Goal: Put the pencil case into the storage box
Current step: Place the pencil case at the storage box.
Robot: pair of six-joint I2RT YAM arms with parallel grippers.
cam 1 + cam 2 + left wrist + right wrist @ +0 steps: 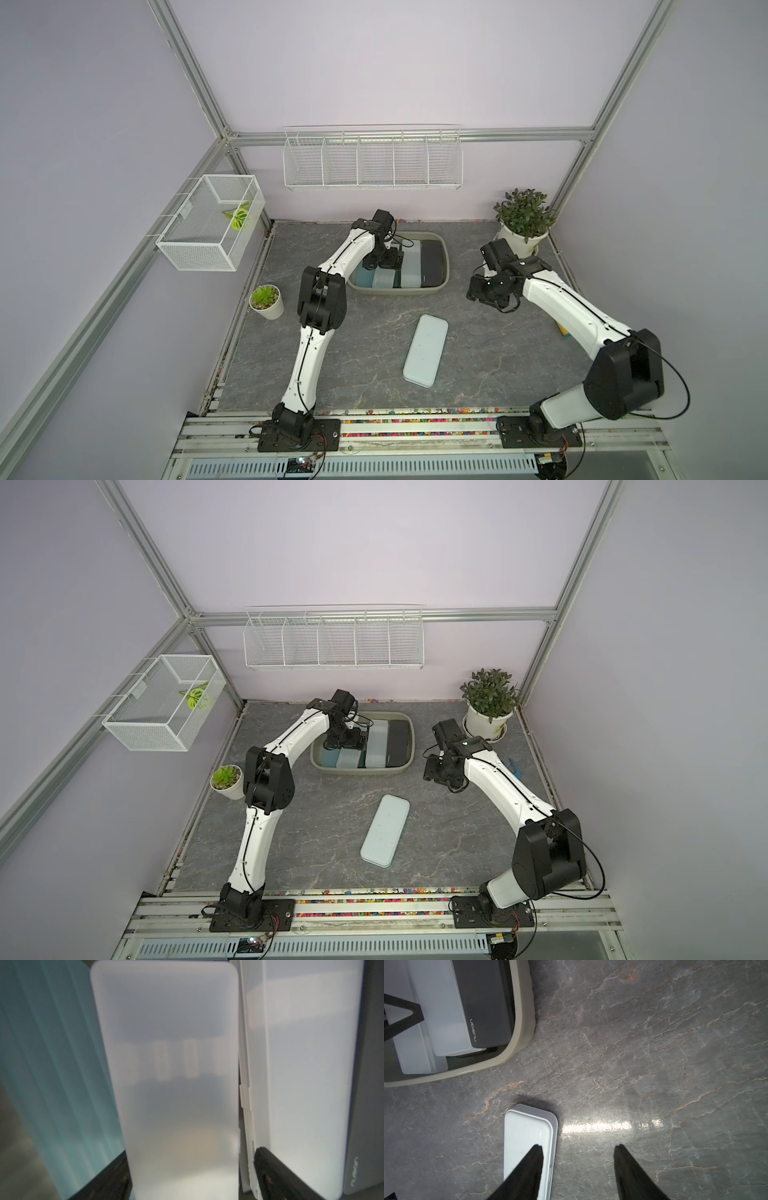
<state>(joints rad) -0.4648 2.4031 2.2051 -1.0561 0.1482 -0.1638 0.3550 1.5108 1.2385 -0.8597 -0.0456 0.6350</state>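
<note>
Left gripper (pixel 192 1151) straddles the frosted pencil case (pixel 166 1064) in the storage box (pixel 395 291), fingers spread, not gripping; teal case (pixel 52 1064) and white case (pixel 301 1064) flank them. Right gripper (pixel 578 1147) gapes empty.

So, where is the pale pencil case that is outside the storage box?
In both top views the pale pencil case lies flat near the middle of the tabletop, in front of the storage box and apart from it.

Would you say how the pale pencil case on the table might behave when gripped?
The pale pencil case looks like a hard moulded shell, so probably stiff. Its smooth surface may be slippery. Lying flat on the table, it should slide rather than roll.
</note>
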